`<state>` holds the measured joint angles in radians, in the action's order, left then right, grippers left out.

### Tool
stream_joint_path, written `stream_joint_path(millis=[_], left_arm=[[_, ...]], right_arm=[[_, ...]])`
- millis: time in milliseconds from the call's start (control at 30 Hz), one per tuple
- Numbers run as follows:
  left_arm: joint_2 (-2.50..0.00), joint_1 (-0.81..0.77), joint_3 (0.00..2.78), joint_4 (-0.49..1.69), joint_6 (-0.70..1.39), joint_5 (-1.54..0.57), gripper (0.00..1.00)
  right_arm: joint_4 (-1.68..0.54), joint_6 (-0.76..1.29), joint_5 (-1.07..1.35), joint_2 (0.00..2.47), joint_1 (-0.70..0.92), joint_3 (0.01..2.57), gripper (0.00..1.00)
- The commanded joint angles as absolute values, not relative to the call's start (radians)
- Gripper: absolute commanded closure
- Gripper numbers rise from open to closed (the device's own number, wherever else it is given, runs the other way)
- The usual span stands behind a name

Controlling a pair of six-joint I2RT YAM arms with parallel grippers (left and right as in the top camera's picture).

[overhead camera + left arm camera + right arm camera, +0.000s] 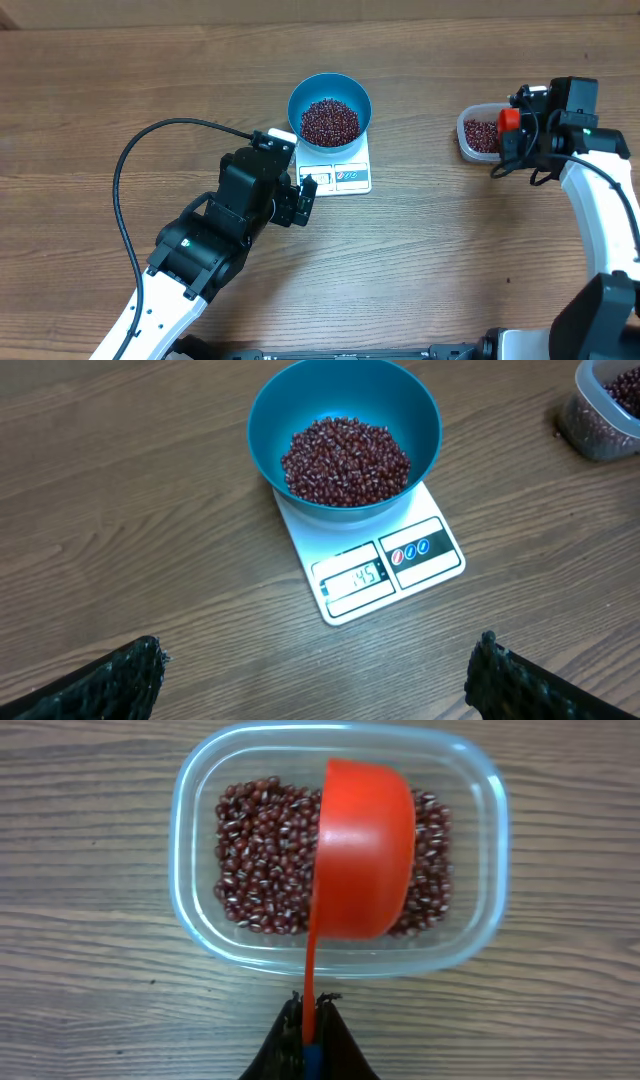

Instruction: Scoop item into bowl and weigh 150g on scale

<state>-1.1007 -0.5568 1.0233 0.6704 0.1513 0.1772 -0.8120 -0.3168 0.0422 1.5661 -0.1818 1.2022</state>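
A blue bowl [330, 108] [345, 430] of red beans sits on the white scale [340, 176] [392, 568]; its display [355, 577] shows digits that look like 145. My left gripper [303, 198] [318, 675] hovers open just in front of the scale, nothing between its fingers. At the right, a clear tub [478, 134] [340, 848] holds more red beans. My right gripper [512, 132] [309, 1020] is shut on the handle of an orange scoop [362, 848], whose cup is turned on its side over the tub's beans.
The black cable [150, 150] of the left arm loops over the wooden table at the left. The right arm [600, 200] runs down the right edge.
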Motion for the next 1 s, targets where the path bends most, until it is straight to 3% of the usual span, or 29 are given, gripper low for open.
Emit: stream_joint_path(millis=[0,233,267,600,800,833,867,967], left_arm=[[-1.106,-0.562,1.022,0.682,0.154,0.191,0.01],[-1.106,-0.562,1.022,0.681,0.154,0.191,0.01],[-1.106,-0.562,1.022,0.681,0.154,0.191,0.01],[-1.106,-0.562,1.022,0.681,0.154,0.191,0.00],[-1.106,-0.562,1.022,0.681,0.154,0.191,0.01],[-1.106,-0.562,1.022,0.681,0.154,0.191,0.01],[-1.106,-0.562,1.022,0.681,0.154,0.191,0.00],[-1.106,-0.562,1.022,0.681,0.154,0.191,0.01]], right_arm=[[-0.806,-0.310,0.084,1.582,-0.186,1.196,0.95],[-0.794,-0.310,0.084,1.583,-0.186,1.196,0.91],[-0.792,-0.310,0.084,1.583,-0.186,1.196,0.96],[-0.779,-0.310,0.084,1.583,-0.186,1.196,0.96],[-0.767,-0.310,0.084,1.583,-0.186,1.196,0.80],[-0.765,-0.310,0.084,1.583,-0.186,1.196,0.82],[-0.764,-0.310,0.084,1.583,-0.186,1.196,0.96],[-0.765,-0.310,0.084,1.583,-0.186,1.196,0.96]])
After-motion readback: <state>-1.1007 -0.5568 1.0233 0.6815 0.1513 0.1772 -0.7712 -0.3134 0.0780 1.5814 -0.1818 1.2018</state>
